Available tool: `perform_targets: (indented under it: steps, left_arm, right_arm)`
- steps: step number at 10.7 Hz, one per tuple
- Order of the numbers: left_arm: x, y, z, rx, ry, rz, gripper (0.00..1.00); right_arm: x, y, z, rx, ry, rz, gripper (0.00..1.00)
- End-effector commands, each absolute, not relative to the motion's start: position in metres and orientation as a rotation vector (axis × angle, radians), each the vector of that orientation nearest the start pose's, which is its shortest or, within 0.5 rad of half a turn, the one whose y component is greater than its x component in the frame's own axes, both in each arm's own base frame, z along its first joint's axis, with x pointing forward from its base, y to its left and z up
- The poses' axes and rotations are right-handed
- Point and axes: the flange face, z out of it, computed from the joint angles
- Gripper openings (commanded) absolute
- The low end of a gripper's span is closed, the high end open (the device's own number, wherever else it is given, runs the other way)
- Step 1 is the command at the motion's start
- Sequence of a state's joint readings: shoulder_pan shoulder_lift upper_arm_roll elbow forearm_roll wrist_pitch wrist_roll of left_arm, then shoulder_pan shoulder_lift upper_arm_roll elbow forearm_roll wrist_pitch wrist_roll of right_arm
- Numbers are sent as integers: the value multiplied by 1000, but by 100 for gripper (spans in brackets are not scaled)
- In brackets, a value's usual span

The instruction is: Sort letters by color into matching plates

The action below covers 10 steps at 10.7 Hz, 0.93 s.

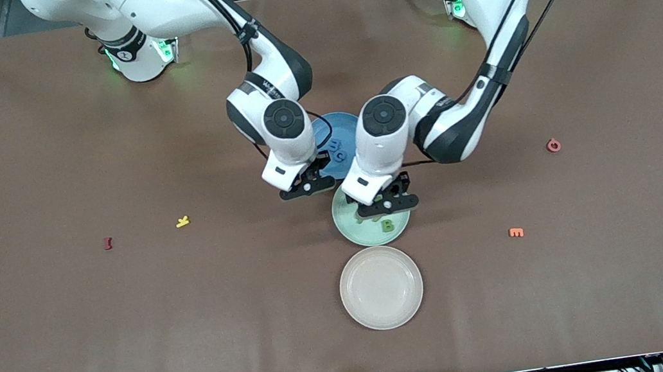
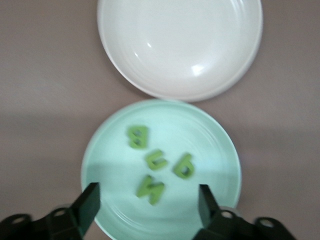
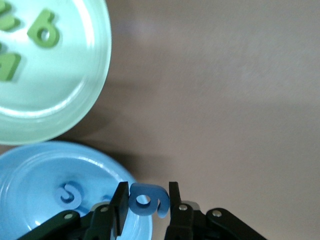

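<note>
My left gripper (image 2: 149, 200) hangs open over the mint green plate (image 2: 210, 135), nothing between its fingers. Several green letters (image 2: 156, 160) lie in that plate; a green B (image 1: 387, 225) shows in the front view. My right gripper (image 3: 146, 200) is shut on a blue letter (image 3: 146, 199) shaped like a 6, over the rim of the blue plate (image 3: 30, 170). Another blue letter (image 3: 70, 195) lies inside that plate. In the front view the blue plate (image 1: 339, 123) sits farther from the camera than the green plate (image 1: 351, 235), the two almost touching. Both grippers (image 1: 305, 186) (image 1: 387, 204) partly hide them.
A cream-white plate (image 1: 381, 287) sits nearer the camera than the green plate. Toward the left arm's end lie a red piece (image 1: 553, 146) and an orange E (image 1: 516, 232). A yellow piece (image 1: 182, 221) and a dark red piece (image 1: 108, 243) lie toward the right arm's end.
</note>
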<state>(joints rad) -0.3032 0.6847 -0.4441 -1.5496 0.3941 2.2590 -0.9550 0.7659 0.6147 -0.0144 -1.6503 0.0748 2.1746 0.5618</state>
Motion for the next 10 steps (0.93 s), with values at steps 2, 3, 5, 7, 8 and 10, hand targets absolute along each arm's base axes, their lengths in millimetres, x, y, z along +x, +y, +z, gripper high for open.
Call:
perform_targets:
  steps: [2,3,5,7,8,10]
  left_arm:
    - [595,-371,344,-3097,-90,-169,100]
    - [595,-360,361,-3067,-113,-150,100]
    - [600,-335,385,-3032,-104,-143,100]
    - [613,-293,420,-3048,-31,-141,100]
    - [614,-274,445,-3071,-29,-138,100]
    - [611,-239,487,-3045,-43,-152,100]
  right_arm:
    - [451,495,242,-3134,-246,204,27]
    - [441,504,241,-3130,-263,212,27]
    - [434,511,241,-3129,-254,211,38]
    - [433,513,242,-3126,-261,209,100]
    - [437,510,242,-3127,-292,204,100]
    - [443,505,247,-3123,-326,196,100]
